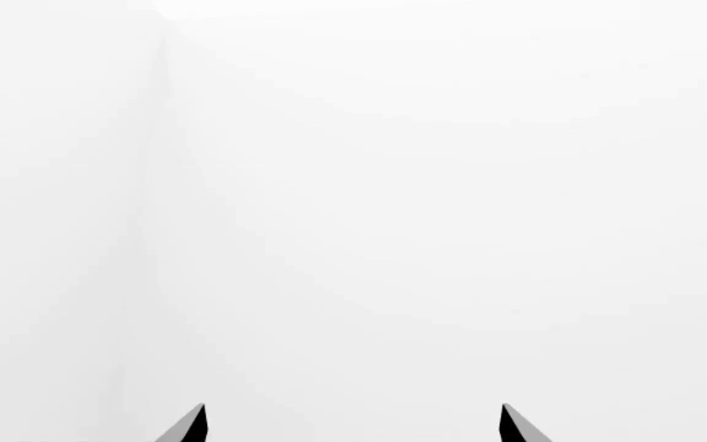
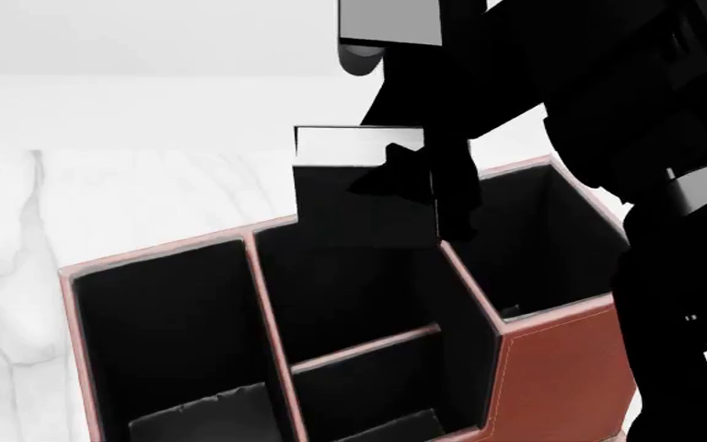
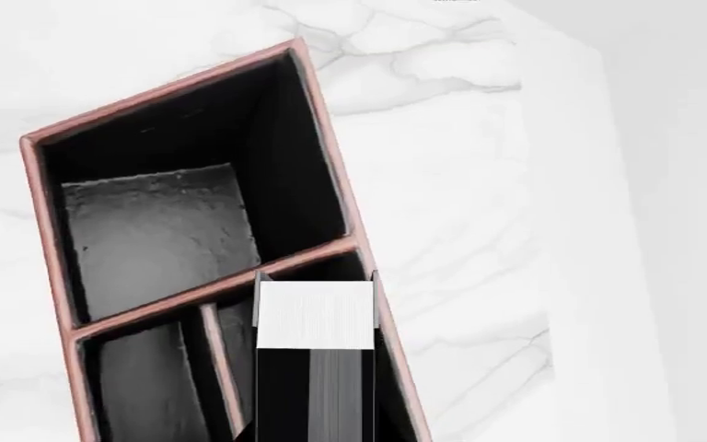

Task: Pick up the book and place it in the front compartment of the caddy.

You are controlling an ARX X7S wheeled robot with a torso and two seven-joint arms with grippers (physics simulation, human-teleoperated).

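Observation:
The caddy [image 2: 562, 368] is reddish-brown with pale rims and black lining, and it fills the lower head view. My right gripper [image 2: 434, 180] is shut on the book [image 2: 360, 198], a black cover with white page edges, held upright. The book hangs over the front compartment [image 2: 353, 295], the middle cell behind the low cross divider [image 2: 366, 345]. Its lower end blends with the black lining, so its depth is unclear. In the right wrist view the book [image 3: 314, 318] stands between the caddy [image 3: 157, 97] walls. My left gripper [image 1: 353, 425] is open and holds nothing.
The caddy stands on a white marble table [image 2: 144, 203]. A long side cell [image 2: 169, 341] lies left of the middle cells and a tall cell [image 2: 538, 249] to the right. The table's edge [image 3: 538, 184] runs beside the caddy. The left wrist view shows only white surface.

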